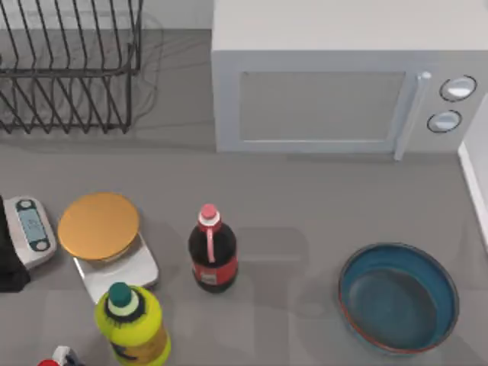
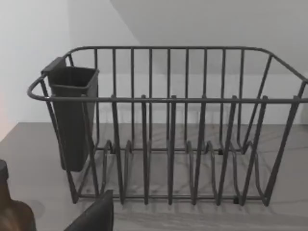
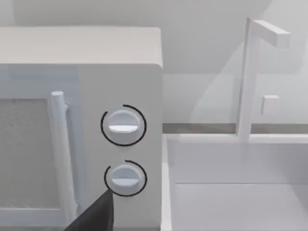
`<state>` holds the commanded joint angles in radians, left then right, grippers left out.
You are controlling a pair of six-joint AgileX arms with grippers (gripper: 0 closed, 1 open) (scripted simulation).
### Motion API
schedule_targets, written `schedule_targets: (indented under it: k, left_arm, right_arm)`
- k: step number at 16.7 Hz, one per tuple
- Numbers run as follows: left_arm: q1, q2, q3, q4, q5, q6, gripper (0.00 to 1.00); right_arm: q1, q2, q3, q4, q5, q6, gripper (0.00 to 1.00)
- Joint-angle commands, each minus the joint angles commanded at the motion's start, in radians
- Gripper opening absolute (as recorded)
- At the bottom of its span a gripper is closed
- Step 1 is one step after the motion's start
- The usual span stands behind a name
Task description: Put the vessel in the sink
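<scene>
**A:** what's on the counter (image 1: 305, 206), biggest first?

**B:** Microwave (image 1: 335, 91) along the back edge toward the right, door shut, two round knobs (image 3: 123, 125) on its right side. Wire dish rack (image 1: 69, 65) in the back left corner, with a dark cutlery cup (image 2: 72, 115) hung on one end. The sink (image 3: 231, 192) sits just right of the microwave at the right edge, white, with a tall faucet (image 3: 248, 77) behind it.

**A:** and the bowl?

**B:** The bowl (image 1: 398, 297) is upright on the counter near the front right corner, teal-blue inside with a thin reddish-brown rim. It's near the sink but not in it, and nothing's touching it.

**A:** smaller stuff?

**B:** Kitchen scale (image 1: 103, 236) with an orange top near the left edge, a yellow bottle (image 1: 131, 324) with a green cap just in front of it, and a cola bottle (image 1: 212, 250) standing near the middle front.

**A:** pincers?

**B:** A dark finger tip (image 2: 94, 216) pokes into the left wrist view and another dark tip (image 3: 94, 214) into the right one, so I can't tell whether either pincer is wide or narrow.
</scene>
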<state>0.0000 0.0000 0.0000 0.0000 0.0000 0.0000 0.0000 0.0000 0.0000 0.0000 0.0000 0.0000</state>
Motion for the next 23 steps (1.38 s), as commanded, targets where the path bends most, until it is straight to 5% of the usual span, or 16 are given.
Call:
schedule_targets:
  k: [7, 23]
  left_arm:
    - [0.0, 0.0, 0.0, 0.0, 0.0, 0.0, 1.0]
    - [0.0, 0.0, 0.0, 0.0, 0.0, 0.0, 1.0]
  right_arm:
    - [0.052, 0.161, 0.15, -0.15, -0.001, 0.053, 1.0]
    - [0.364, 1.412, 1.043, -1.124, 0.0, 0.373, 1.0]
